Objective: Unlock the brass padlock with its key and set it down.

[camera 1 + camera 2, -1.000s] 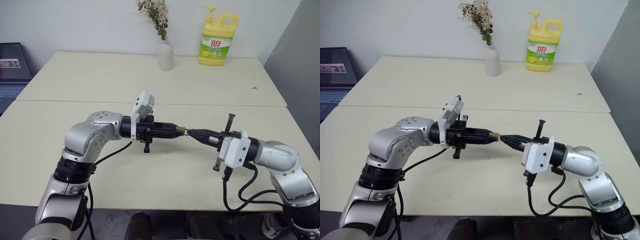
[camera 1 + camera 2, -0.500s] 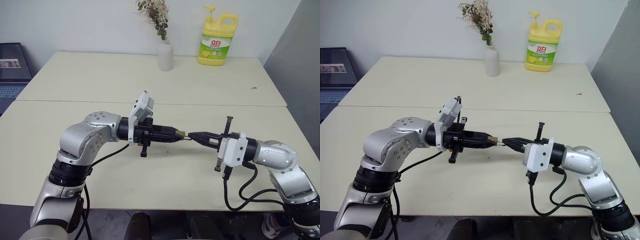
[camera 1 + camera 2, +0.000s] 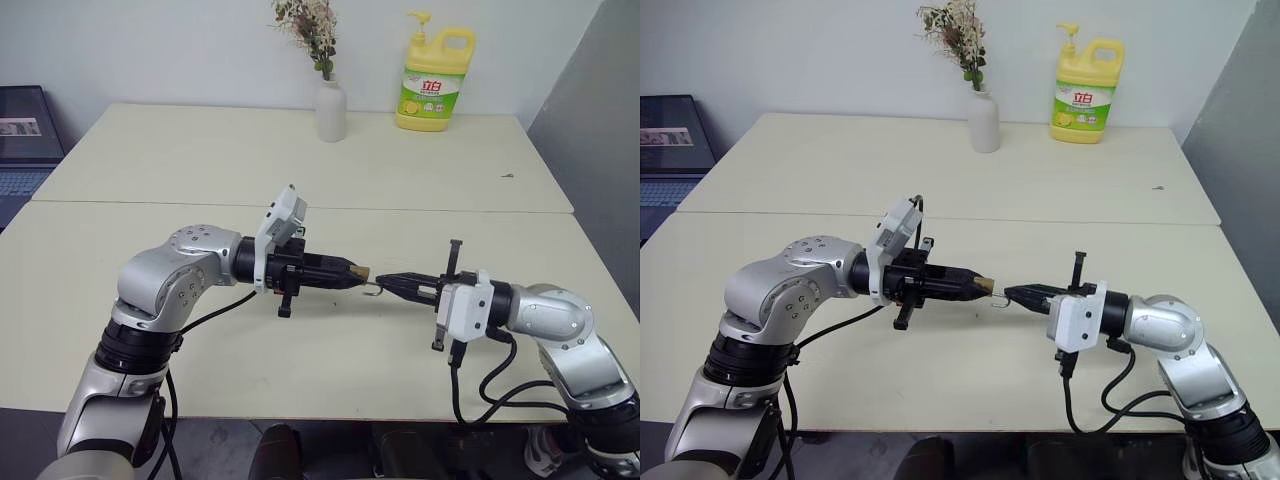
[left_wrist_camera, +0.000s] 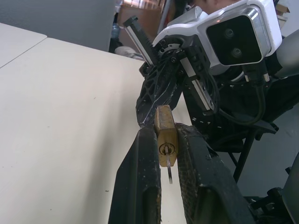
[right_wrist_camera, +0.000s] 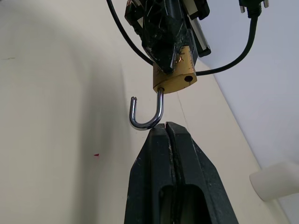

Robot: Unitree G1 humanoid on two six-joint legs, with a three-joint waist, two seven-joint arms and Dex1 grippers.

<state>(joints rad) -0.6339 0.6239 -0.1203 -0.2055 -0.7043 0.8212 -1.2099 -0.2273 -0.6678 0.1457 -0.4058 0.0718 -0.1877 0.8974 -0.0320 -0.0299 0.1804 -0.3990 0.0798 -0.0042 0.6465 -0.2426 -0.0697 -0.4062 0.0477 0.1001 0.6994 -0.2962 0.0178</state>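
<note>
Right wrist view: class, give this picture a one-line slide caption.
Shut right pincer meets the sprung shackle of the padlock gripped by the left pincer.

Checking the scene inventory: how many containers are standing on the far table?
2. The white vase with dried flowers stands near the middle of the back edge; the yellow detergent bottle stands to its right. Nothing seems hidden behind them.

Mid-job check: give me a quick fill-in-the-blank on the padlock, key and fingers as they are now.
1. The padlock is held by the ____ gripper.
2. Its shackle stands ____.
3. The key sits in the ____.
4. The right gripper has its fingers ____.

Missing words: left; open; keyhole; shut
</note>
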